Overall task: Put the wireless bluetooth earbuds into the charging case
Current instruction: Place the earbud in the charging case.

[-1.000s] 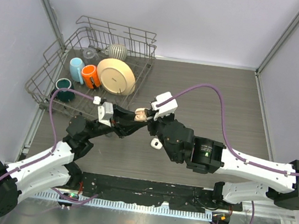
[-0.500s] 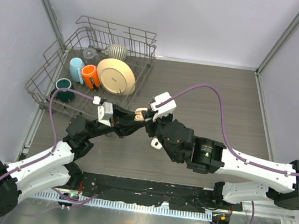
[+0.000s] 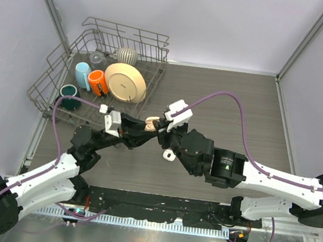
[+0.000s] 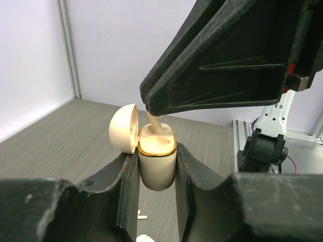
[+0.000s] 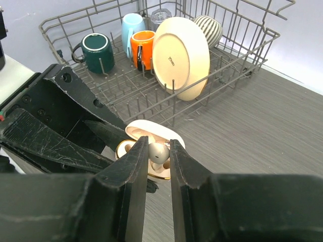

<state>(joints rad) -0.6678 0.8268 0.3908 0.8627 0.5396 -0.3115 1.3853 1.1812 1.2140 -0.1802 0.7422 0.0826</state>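
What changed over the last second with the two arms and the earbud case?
Very little. The right arm's bulky wrist section shifted slightly rightward. The right claw stayed pinching an earbud over the open charging case, and the left claw kept gripping that case.

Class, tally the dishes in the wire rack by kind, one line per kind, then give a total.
Cups: 3 (green cup, blue cup, orange cup)
Glass: 1
Plate: 1
Bowl: 1
Total: 6
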